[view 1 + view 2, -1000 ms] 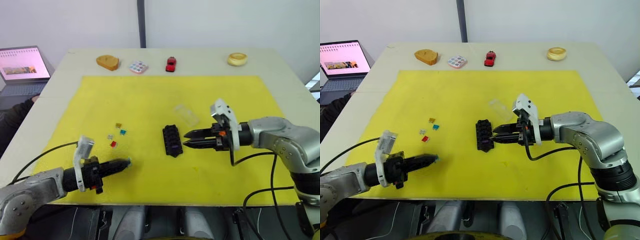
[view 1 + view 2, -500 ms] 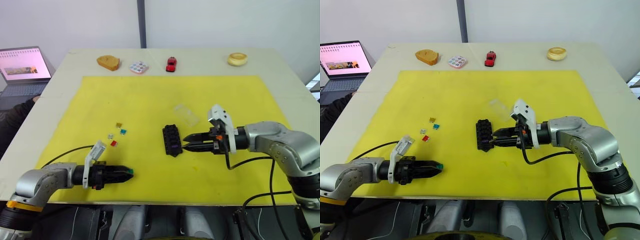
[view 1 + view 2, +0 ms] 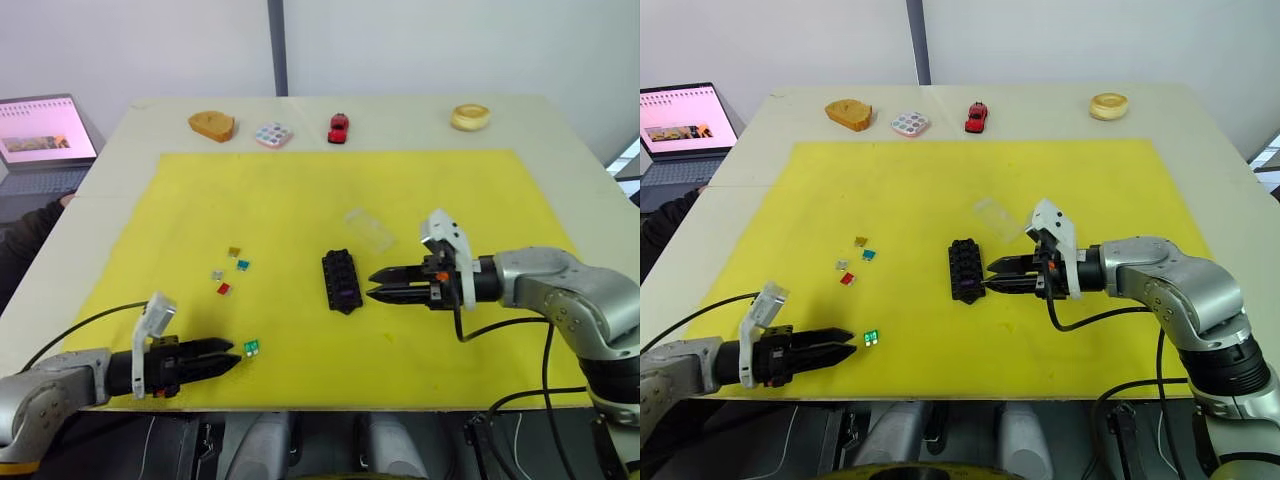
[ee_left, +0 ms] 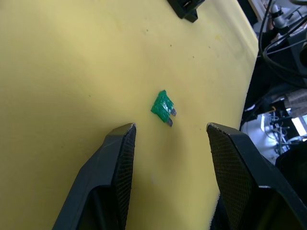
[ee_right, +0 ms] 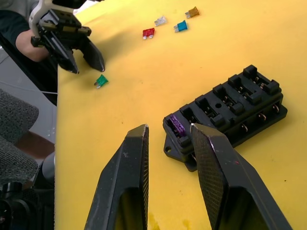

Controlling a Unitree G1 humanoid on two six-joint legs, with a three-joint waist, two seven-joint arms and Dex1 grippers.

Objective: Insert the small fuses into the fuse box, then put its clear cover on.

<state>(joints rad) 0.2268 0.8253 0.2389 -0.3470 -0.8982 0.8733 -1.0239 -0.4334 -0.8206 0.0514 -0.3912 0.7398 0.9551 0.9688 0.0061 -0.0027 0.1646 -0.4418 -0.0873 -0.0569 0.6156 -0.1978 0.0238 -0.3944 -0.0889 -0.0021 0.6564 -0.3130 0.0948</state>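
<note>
Clear cover [image 3: 372, 229] edges barely discernible

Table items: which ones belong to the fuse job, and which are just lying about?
Job: fuse box with purple fuse seated; green fuse; loose fuses; clear cover.
Lying about: toy car, dotted tile, tan block, yellow ring, laptop.

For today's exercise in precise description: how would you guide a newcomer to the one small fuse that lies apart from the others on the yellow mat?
Start at the big yellow mat and go to its near edge on the robot's left, where the left gripper rests with open fingers. Just off its tips lies a tiny translucent green blade fuse. It lies alone, while the amber, grey, teal and red fuses cluster farther up the mat.
</note>
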